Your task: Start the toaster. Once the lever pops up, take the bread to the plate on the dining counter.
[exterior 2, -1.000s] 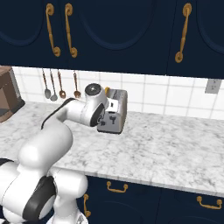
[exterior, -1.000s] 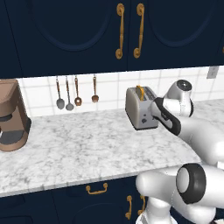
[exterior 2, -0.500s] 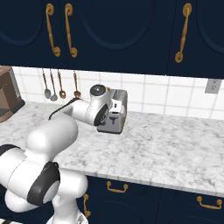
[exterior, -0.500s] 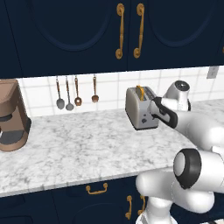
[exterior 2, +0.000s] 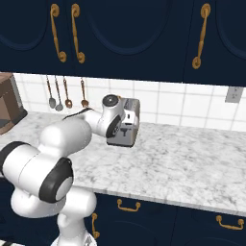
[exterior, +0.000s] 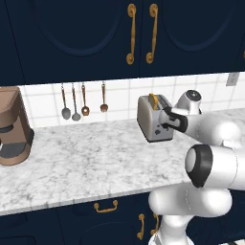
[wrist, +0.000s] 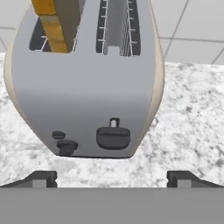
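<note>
The grey-silver toaster (exterior: 152,119) stands on the marble worktop by the tiled wall, its narrow control face turned to my hand. A tan bread (wrist: 57,19) slice with a golden crust sticks up from the left slot; in the left base view the bread (exterior: 152,100) pokes above the toaster's top. The black lever (wrist: 113,137) sits on the narrow face beside two small dark knobs (wrist: 65,146). My gripper (wrist: 111,179) is open, level with that face and a short way in front of it, holding nothing. From the right, my hand covers part of the toaster (exterior 2: 130,120). The plate and dining counter are out of view.
A brown coffee machine (exterior: 14,127) stands at the worktop's left end. Several utensils (exterior: 81,101) hang on the tiled wall. Navy cabinets with gold handles (exterior: 141,33) hang overhead. A wall outlet (exterior 2: 232,94) is at the right, above open marble worktop (exterior 2: 192,153).
My hand has moved in closer to the toaster's control face, and the arm has stretched further forward. The jaws have stayed open. The toaster and bread have not moved.
</note>
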Robot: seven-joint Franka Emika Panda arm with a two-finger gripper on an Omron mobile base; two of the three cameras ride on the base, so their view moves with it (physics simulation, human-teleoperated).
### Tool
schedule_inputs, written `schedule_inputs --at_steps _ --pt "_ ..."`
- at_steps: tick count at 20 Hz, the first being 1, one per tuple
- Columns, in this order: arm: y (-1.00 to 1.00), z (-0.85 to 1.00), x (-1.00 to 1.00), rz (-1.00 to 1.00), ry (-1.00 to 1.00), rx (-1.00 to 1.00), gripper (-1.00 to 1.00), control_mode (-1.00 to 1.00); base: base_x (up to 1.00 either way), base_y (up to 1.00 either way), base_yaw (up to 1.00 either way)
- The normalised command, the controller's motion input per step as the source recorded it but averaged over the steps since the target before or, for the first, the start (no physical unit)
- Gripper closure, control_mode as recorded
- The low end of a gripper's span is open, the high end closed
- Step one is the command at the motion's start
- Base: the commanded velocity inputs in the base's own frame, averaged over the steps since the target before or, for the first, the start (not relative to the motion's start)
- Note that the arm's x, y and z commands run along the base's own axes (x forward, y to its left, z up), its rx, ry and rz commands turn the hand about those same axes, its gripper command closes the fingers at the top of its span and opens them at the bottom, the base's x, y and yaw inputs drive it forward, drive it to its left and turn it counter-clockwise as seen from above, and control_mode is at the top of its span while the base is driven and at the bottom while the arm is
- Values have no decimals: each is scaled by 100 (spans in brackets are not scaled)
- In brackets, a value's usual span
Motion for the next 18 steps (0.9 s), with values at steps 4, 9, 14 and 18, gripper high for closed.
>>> schedule_inputs --at_steps 4,9,14,18 --pt "-4 -24 15 0 0 0 -100 -100 0 0 0" --pt "-8 -6 12 0 0 7 -100 -100 0 0 0" --pt "-6 -4 22 0 0 0 -100 -100 0 0 0" --pt "-9 -8 19 0 0 0 -100 -100 0 0 0"
